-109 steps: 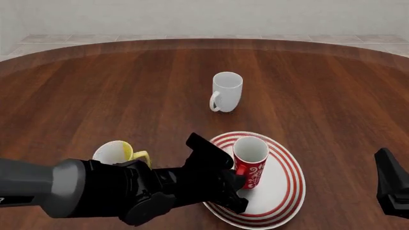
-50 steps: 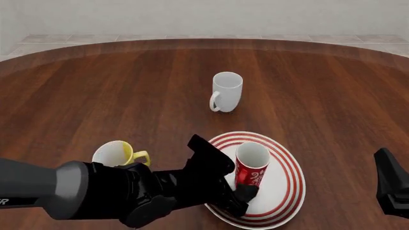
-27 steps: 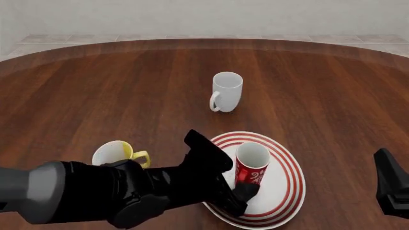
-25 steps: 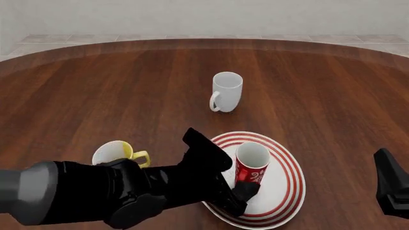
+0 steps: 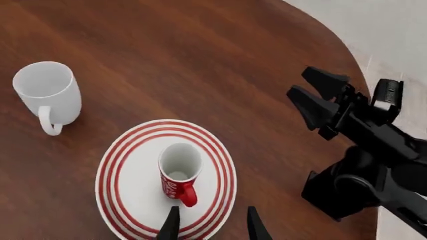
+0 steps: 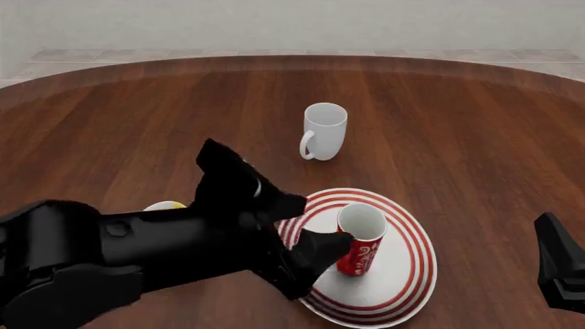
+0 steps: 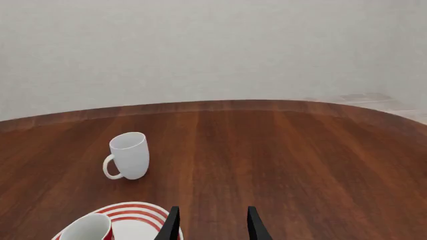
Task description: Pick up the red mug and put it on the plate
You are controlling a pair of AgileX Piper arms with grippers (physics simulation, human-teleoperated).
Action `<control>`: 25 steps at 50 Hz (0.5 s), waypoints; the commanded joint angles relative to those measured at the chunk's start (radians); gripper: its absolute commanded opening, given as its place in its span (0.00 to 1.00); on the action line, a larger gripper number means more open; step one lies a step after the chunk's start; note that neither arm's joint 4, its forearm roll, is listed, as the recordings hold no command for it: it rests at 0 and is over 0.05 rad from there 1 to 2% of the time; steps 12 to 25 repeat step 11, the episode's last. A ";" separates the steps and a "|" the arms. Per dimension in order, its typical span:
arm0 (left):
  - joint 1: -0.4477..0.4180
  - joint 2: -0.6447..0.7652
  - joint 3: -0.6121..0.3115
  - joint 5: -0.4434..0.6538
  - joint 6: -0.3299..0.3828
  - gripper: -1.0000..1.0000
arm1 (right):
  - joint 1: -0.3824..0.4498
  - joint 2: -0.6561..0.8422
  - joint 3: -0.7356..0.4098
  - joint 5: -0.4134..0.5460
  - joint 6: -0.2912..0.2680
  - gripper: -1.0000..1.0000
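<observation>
The red mug [image 6: 359, 240] with white swirls stands upright on the plate [image 6: 407, 274], a white plate with red rings, and nothing holds it. My left gripper [image 6: 320, 221] hovers just left of the mug and above the plate, open and empty. In the left wrist view the red mug [image 5: 179, 172] sits near the middle of the plate [image 5: 127, 200], handle toward the open fingertips [image 5: 170, 226]. My right gripper [image 6: 557, 264] waits at the table's right edge, open, and the left wrist view also catches my right gripper [image 5: 300, 82]. The right wrist view shows the mug [image 7: 87, 230] and the plate [image 7: 143, 212].
A plain white mug [image 6: 325, 130] stands behind the plate, handle to the left; it appears as the white mug [image 5: 47, 92] and the white mug [image 7: 129, 155] in the wrist views. A sliver of a yellow mug [image 6: 164, 205] peeks out from behind my left arm.
My left gripper has let go of the red mug's handle and risen up and back to the left. The mug stays upright on the plate. The right arm has not moved.
</observation>
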 commanded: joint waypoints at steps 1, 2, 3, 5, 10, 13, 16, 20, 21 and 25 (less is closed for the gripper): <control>0.023 -0.189 -0.018 0.136 0.025 1.00 | 0.000 -0.001 0.000 0.001 -0.001 1.00; 0.022 -0.197 -0.020 0.140 0.026 1.00 | 0.000 -0.001 0.000 0.001 -0.001 1.00; 0.027 -0.225 -0.026 0.158 0.029 1.00 | 0.000 -0.001 -0.001 0.001 -0.003 1.00; 0.040 -0.249 -0.030 0.177 0.034 1.00 | 0.001 -0.001 -0.001 0.001 -0.005 1.00; 0.056 -0.303 -0.036 0.213 0.044 1.00 | 0.002 -0.001 -0.001 0.002 -0.006 1.00; 0.060 -0.313 -0.036 0.220 0.046 1.00 | 0.002 -0.001 -0.001 0.002 -0.007 1.00; 0.060 -0.313 -0.036 0.220 0.046 1.00 | 0.002 -0.001 -0.001 0.002 -0.007 1.00; 0.060 -0.313 -0.036 0.220 0.046 1.00 | 0.002 -0.001 -0.001 0.002 -0.007 1.00; 0.060 -0.313 -0.036 0.220 0.046 1.00 | 0.002 -0.001 -0.001 0.002 -0.007 1.00; 0.060 -0.313 -0.036 0.220 0.046 1.00 | 0.002 -0.001 -0.001 0.002 -0.007 1.00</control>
